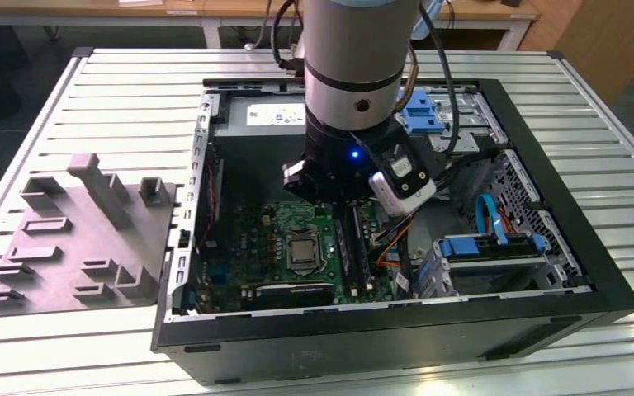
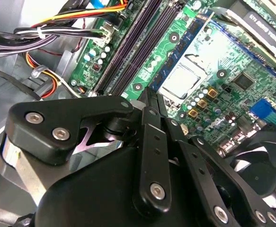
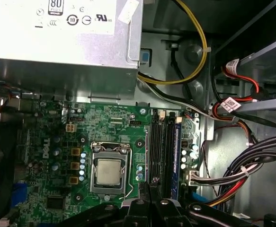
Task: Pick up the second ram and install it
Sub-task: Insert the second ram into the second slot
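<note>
My gripper (image 2: 152, 97) hangs inside the open computer case, low over the green motherboard (image 1: 278, 223). Its two fingers stand together, shut, with their tips (image 3: 150, 188) over the row of long black slots (image 3: 164, 151). In the exterior view the arm's wrist covers the fingers, and the dark slot row (image 1: 350, 247) runs out from under it. Dark narrow strips lie along that row (image 2: 138, 47). I cannot tell the second ram apart from the slots there, nor whether anything thin sits between the fingers. The processor socket (image 3: 108, 171) lies beside the slots.
A grey moulded tray (image 1: 63, 247) lies on the slatted table at the exterior view's left. The silver power supply (image 3: 57, 42) and cable bundles (image 3: 251, 156) crowd the case beyond the slots. A drive cage with blue parts (image 1: 494, 243) and the black case wall (image 1: 405, 334) hem in the board.
</note>
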`<state>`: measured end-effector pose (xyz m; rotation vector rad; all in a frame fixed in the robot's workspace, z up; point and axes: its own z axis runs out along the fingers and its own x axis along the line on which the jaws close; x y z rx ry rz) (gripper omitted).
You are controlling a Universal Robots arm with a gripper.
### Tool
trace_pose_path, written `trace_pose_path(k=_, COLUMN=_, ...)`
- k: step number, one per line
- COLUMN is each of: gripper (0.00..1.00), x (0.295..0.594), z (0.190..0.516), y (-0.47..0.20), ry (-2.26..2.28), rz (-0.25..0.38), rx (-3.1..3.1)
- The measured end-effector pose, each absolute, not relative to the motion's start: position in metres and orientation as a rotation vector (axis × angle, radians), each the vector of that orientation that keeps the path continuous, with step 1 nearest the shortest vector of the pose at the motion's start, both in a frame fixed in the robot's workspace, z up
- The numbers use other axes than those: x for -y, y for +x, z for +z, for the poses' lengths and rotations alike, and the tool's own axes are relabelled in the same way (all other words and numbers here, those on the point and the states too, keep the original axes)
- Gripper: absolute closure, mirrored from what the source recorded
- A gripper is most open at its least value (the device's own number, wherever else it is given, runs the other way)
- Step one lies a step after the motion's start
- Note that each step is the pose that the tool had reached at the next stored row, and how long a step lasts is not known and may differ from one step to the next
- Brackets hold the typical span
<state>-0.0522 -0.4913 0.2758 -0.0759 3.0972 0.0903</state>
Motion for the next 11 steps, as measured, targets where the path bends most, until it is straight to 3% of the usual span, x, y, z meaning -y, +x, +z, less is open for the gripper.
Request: trace_pose_path(k=11, gripper=0.88, x=0.4912, z=0.2669, y=-0.0488, ry=-0.058, rz=0.104, rx=-3.096)
